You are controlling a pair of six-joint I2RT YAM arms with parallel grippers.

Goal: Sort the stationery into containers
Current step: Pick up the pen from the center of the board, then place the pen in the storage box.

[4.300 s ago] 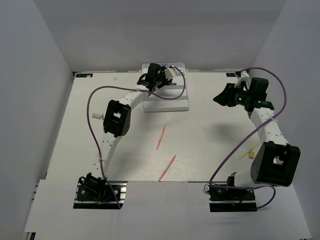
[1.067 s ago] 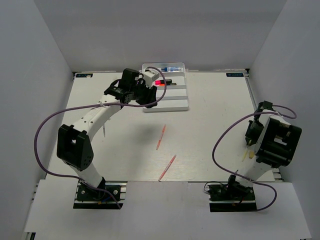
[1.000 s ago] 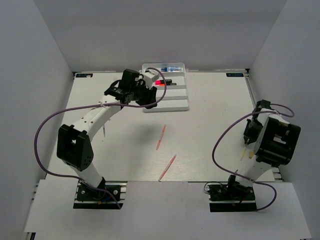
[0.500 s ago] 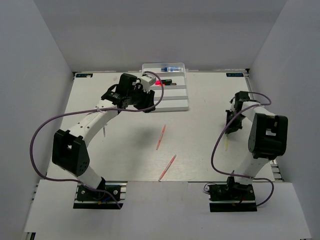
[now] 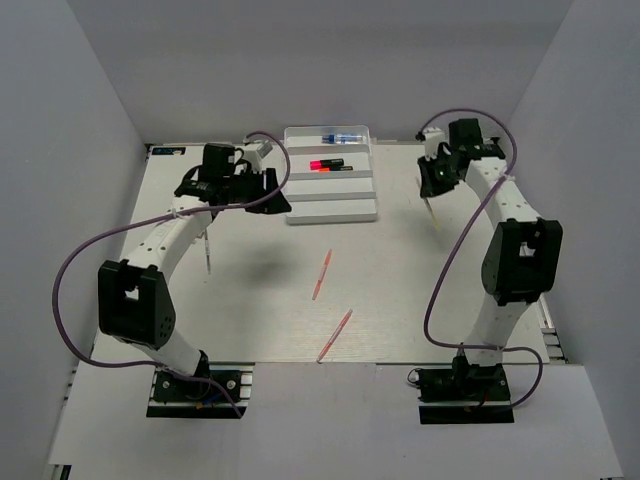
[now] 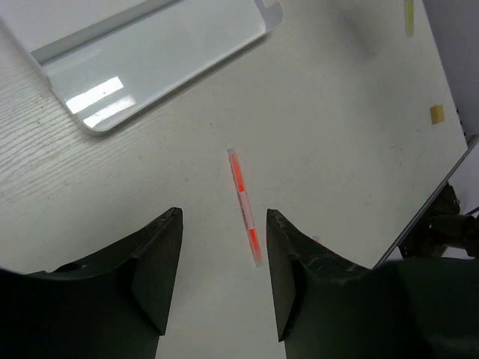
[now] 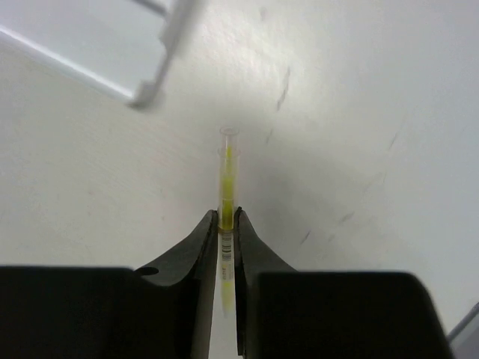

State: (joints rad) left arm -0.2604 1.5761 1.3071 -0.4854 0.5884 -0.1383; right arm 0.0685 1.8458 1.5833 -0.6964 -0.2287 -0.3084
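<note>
Top external: white tray [image 5: 330, 205] with blue-capped bottle [image 5: 342, 136], markers [image 5: 328, 164]

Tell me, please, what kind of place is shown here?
Most likely a robot test cell in a lab: a white table closed in by plain pale walls, a left arm and a right arm bolted at its near edge, and a white sorting tray.

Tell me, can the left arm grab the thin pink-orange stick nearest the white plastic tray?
Probably yes. The left gripper is open and empty. That thin pink-orange stick lies flat on the table, in view between its fingers, and nothing stands between them.
</note>
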